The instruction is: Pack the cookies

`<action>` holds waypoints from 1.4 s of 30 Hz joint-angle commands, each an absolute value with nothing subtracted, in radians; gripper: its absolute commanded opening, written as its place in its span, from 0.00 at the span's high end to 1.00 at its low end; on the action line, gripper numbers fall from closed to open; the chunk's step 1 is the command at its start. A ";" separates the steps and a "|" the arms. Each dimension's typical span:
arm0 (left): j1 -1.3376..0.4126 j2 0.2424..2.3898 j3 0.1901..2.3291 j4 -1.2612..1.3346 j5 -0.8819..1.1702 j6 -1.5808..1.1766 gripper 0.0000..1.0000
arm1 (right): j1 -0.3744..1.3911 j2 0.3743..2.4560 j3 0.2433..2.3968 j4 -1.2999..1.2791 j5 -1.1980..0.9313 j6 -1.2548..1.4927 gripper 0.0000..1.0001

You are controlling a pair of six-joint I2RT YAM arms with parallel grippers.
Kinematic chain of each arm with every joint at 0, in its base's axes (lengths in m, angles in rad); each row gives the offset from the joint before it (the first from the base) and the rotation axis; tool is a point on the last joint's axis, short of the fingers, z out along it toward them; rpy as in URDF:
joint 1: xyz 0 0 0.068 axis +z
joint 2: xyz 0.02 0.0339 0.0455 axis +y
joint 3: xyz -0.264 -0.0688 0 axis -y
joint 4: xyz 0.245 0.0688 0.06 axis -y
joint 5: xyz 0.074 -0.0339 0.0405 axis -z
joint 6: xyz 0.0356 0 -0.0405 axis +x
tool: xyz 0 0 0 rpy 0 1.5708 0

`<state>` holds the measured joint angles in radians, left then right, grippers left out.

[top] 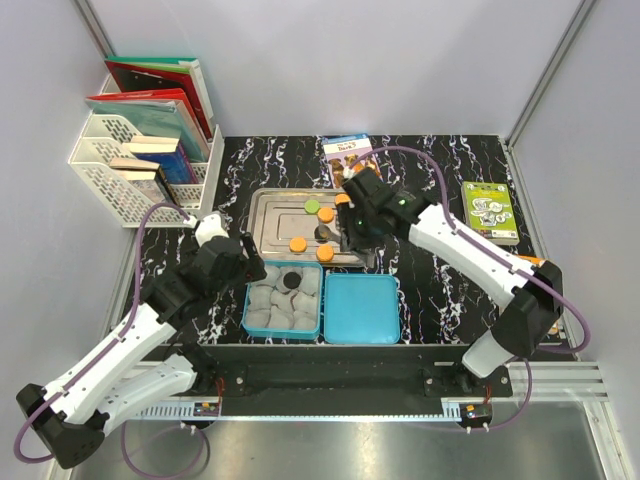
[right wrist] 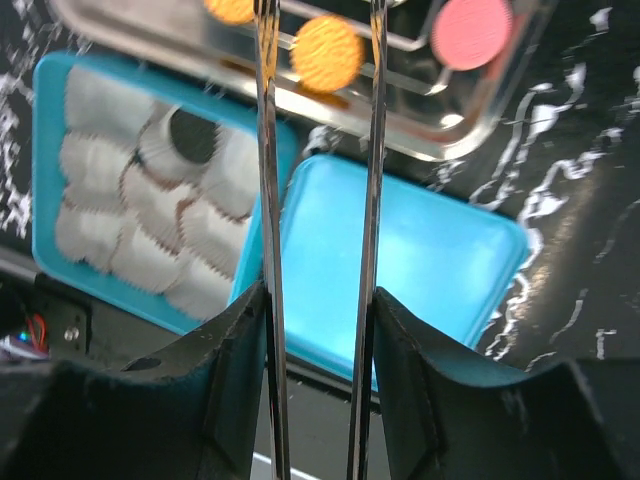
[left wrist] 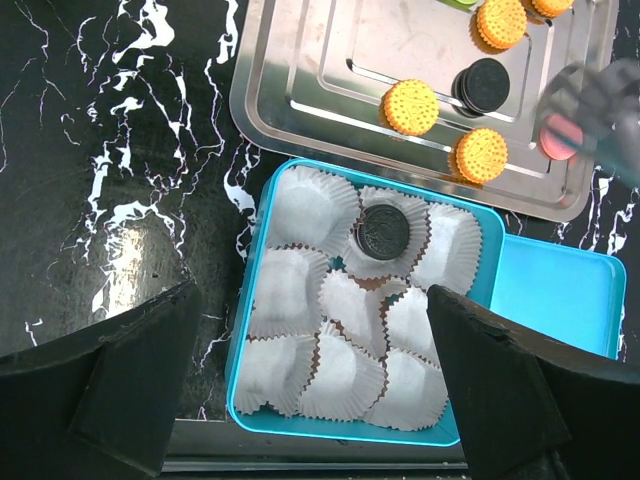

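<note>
Left gripper (left wrist: 312, 298) hung splayed, empty, over teal box (left wrist: 242, 340), black cookie (left wrist: 383, 229) sat in paper cup (left wrist: 385, 268), right gripper (top: 352, 240) parted, empty, over steel tray (left wrist: 300, 60).

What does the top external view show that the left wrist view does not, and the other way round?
Only the top external view: both arms, the white file rack of books, the green book and the blue booklet. Only the left wrist view: a pink cookie on the tray's right side, blurred. Both: the steel tray with orange cookies, the teal box of paper cups, one black cookie in a cup, and the teal lid.
</note>
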<state>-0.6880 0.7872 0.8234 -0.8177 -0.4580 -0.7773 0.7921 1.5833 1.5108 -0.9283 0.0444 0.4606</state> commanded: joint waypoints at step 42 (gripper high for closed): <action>-0.684 0.838 0.796 -0.750 -0.443 -0.759 0.01 | 0.649 1.896 1.583 -0.813 -0.084 0.382 0.47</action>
<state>-0.6880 0.8352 0.8070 -0.7914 -0.4492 -0.7753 0.6514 1.8992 1.6154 -0.8490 -0.0734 0.3744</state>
